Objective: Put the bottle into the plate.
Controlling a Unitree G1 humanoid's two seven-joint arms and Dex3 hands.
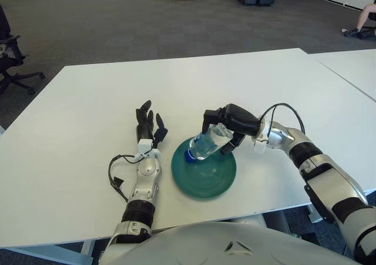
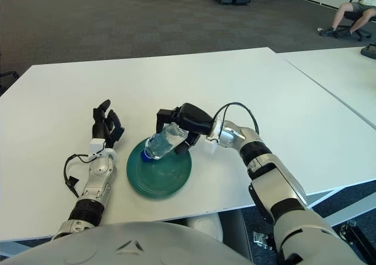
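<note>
Clear plastic bottle [image 1: 210,144] w/ blue cap, tilted steeply, cap end down-left over plate's far-left rim; can't tell if cap touches plate. Upper body gripped by right hand [image 1: 230,123], fingers wrapped round it. Plate [image 1: 204,177]: round, dark green, flat on white table near front edge, nothing lying in it.

text: none legible | labels: one on bottle | brands: none | numbers: none | signs: none

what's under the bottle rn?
The green plate is under the tilted bottle, held by the right hand. Whether the blue cap touches the plate is unclear. Left hand shows left of the plate.
</note>
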